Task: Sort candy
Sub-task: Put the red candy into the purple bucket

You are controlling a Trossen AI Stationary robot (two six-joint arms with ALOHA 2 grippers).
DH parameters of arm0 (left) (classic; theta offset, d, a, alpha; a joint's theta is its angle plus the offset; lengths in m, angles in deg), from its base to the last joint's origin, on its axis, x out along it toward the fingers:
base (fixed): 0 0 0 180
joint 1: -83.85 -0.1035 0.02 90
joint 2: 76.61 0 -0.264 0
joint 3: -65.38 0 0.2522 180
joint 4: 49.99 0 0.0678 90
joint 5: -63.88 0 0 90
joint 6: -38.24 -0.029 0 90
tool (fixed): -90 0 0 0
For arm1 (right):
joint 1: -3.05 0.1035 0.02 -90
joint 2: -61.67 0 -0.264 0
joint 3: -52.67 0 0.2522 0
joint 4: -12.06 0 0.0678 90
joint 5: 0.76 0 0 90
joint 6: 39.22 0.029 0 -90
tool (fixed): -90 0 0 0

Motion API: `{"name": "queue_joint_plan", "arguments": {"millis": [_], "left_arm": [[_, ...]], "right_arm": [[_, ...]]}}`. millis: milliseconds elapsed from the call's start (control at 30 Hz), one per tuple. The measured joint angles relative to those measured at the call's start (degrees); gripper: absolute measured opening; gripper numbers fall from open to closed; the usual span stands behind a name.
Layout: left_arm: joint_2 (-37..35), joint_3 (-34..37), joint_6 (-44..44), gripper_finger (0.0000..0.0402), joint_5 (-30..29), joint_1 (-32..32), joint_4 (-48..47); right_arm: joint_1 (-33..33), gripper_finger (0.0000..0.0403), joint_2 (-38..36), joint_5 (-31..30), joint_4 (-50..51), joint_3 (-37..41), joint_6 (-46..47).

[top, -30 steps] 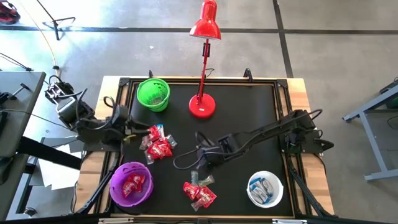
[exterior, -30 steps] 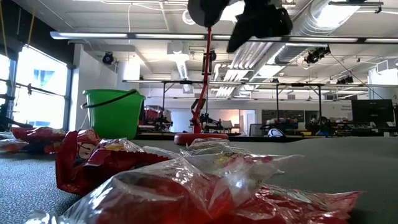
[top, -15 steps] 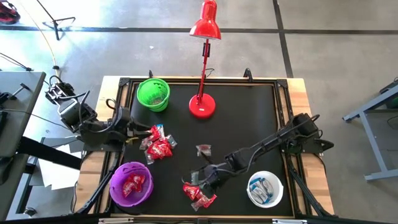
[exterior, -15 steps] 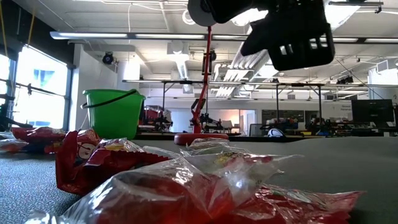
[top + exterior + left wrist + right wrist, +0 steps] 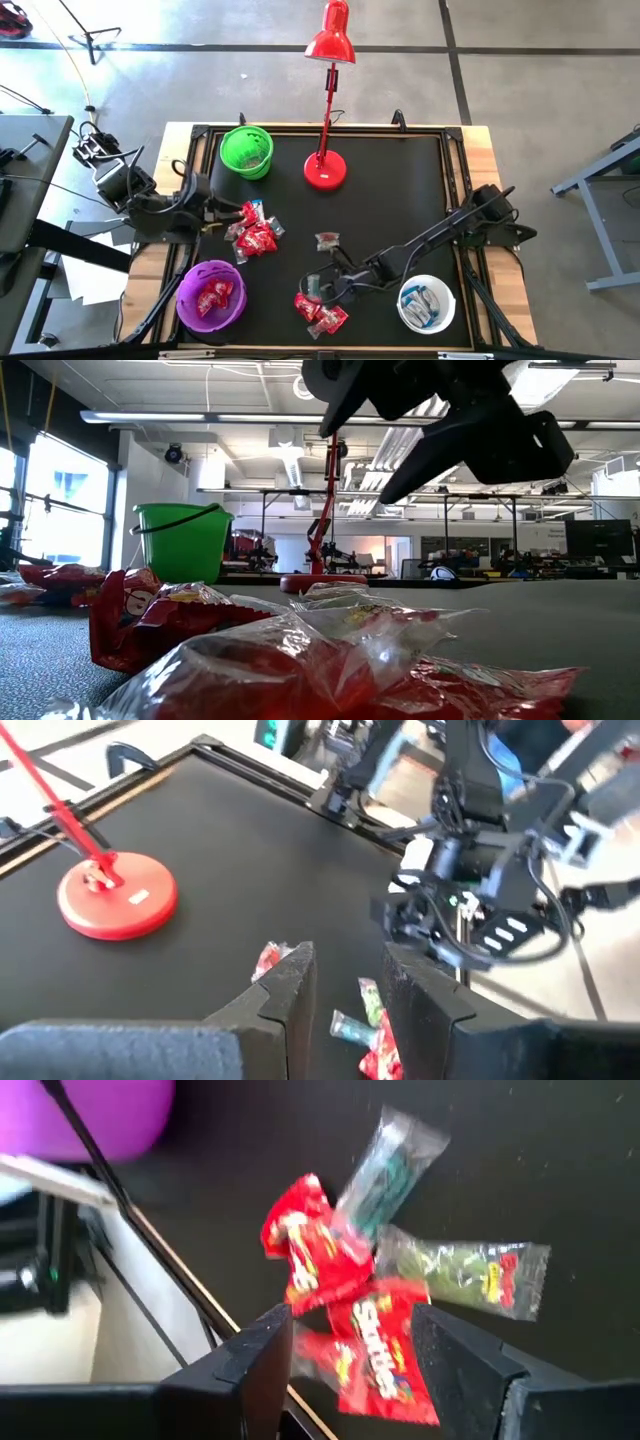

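The candy lies in two heaps on the black mat. One heap (image 5: 252, 232) is at the left. The other (image 5: 322, 312), near the front edge, has red packets (image 5: 368, 1342) and clear greenish wrappers (image 5: 386, 1172). A single sweet (image 5: 327, 240) lies between the heaps. My right gripper (image 5: 320, 287) (image 5: 350, 1330) hangs open just above the near heap, slanting down, and touches nothing. It shows dark at the top of the low view (image 5: 450, 430). My left gripper (image 5: 207, 213) (image 5: 345, 970) waits open at the left edge beside the left heap.
A green bowl (image 5: 246, 151) stands at the far left. A purple bowl (image 5: 211, 296) holding red sweets is at the near left. A white bowl (image 5: 427, 305) holding blue-and-white sweets is at the near right. A red desk lamp (image 5: 326, 170) stands on its base at the far middle.
My right gripper has gone down and toward the table's near edge, from over the mat's middle to above the near heap, and its wrist has rolled. The single sweet at the middle, hidden under it before, now shows. The gripper stays open.
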Motion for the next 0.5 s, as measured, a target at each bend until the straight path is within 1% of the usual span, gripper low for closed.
{"name": "queue_joint_plan", "arguments": {"millis": [67,167,233,333,400,500], "left_arm": [[0.0,0.0,-1.49,0.0104,1.71,0.0,0.0],[0.0,0.0,-2.89,0.0104,3.15,0.0,-0.06],[0.0,0.0,-3.03,0.0104,3.42,0.0,-0.08],[-0.1,0.01,-3.59,0.0104,3.46,0.0,-0.22],[-0.3,0.04,-4.12,0.0104,3.47,0.0,-0.26],[-0.44,0.04,-4.19,0.0104,3.5,0.0,-0.29]], "right_arm": [[0.04,0.0199,0.75,0.21,-0.04,-0.04,1.26],[0.07,0.0199,2.21,2.19,-1.38,-0.04,3.73],[0.07,0.0199,3.0,3.64,-3.25,-0.04,3.94],[0.07,0.0199,3.72,3.82,-5.92,-0.22,3.89],[0.2,0.0199,4.16,3.83,-5.82,-1.31,3.77],[0.53,0.0199,5.34,3.78,-2.3,-3.47,3.7]]}}
